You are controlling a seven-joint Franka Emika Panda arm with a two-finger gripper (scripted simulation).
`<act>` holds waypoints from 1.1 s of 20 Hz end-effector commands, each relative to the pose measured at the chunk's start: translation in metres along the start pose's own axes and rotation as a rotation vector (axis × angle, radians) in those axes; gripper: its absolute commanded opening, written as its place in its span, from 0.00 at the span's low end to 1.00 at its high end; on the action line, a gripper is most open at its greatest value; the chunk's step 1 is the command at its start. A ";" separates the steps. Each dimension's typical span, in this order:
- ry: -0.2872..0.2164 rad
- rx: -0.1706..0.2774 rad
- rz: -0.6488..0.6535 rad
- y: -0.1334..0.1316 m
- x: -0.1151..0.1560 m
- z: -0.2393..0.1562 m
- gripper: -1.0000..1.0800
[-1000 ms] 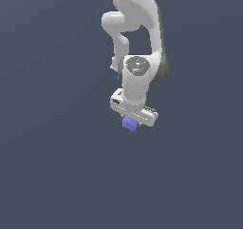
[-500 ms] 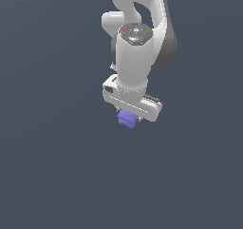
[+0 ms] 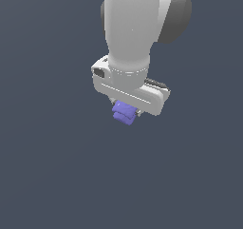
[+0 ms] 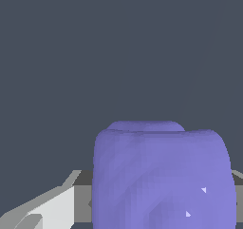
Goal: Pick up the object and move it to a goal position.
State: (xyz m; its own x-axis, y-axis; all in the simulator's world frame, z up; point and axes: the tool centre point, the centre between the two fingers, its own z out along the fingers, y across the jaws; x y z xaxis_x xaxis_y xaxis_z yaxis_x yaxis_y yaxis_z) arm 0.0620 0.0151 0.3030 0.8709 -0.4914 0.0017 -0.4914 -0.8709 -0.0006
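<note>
- Object [image 3: 124, 113], the small purple two-lobed block, sits directly under the white tool [image 3: 127, 110], tucked against its underside with only its lower part showing in the exterior view.
- Seen from the wrist, the object [image 4: 161, 176] fills the near field, with a grey finger [image 4: 83, 202] just beside it; the tool reads as wide apart, with the block filling the gap between its fingers.
- Compared with a second ago, tool and block have swung together toward the exterior camera and appear much larger, the block keeping its place under the tool throughout.
- That suggests the grasp is secure and the carry is under way.
- Around the tool lies only plain dark grey ground; no goal marker is visible, so how far remains cannot be told.
</note>
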 end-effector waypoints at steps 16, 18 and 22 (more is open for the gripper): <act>-0.001 -0.001 -0.001 -0.006 0.039 -0.083 0.00; -0.001 -0.001 -0.001 -0.007 0.041 -0.087 0.00; -0.001 -0.001 -0.001 -0.007 0.044 -0.093 0.00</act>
State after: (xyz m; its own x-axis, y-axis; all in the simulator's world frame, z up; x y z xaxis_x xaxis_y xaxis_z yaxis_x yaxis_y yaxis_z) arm 0.1027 0.0002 0.3939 0.8711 -0.4911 0.0006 -0.4911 -0.8711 0.0002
